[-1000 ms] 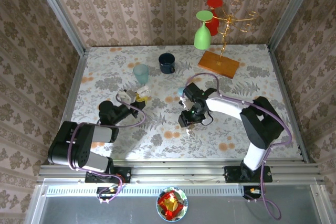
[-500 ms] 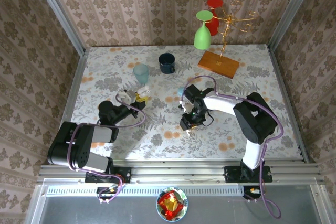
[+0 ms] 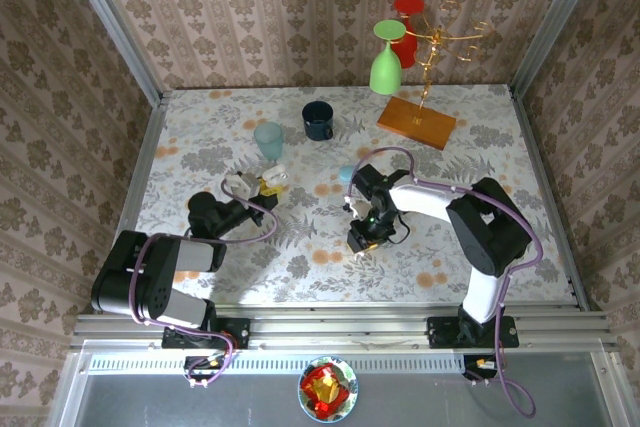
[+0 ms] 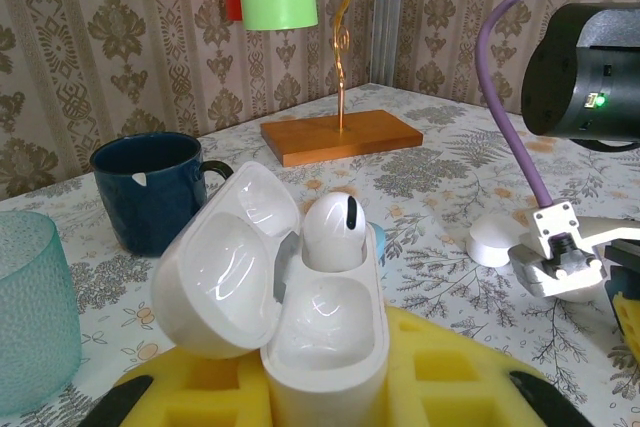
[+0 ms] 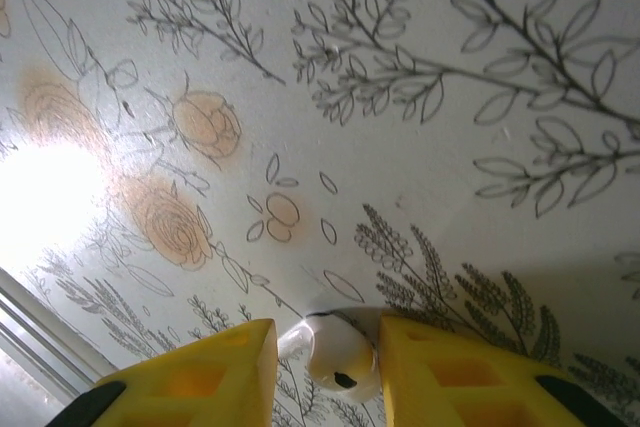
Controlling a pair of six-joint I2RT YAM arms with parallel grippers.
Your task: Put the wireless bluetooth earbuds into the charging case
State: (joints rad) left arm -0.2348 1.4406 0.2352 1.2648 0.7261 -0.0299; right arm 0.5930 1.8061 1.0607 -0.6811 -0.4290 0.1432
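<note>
Floral tablecloth (image 3: 300, 259) under earbud (image 5: 335, 352), damask-papered walls (image 3: 250, 17)

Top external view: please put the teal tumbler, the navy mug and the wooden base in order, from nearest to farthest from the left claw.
1. teal tumbler, just beyond the left claw, toward the back wall.
2. navy mug, farther back and to the right.
3. wooden base, at the back right, under the gold rack.

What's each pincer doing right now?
Left pincer: shut on the open charging case.
Right pincer: around the earbud on the table; whether it grips cannot be told.
</note>
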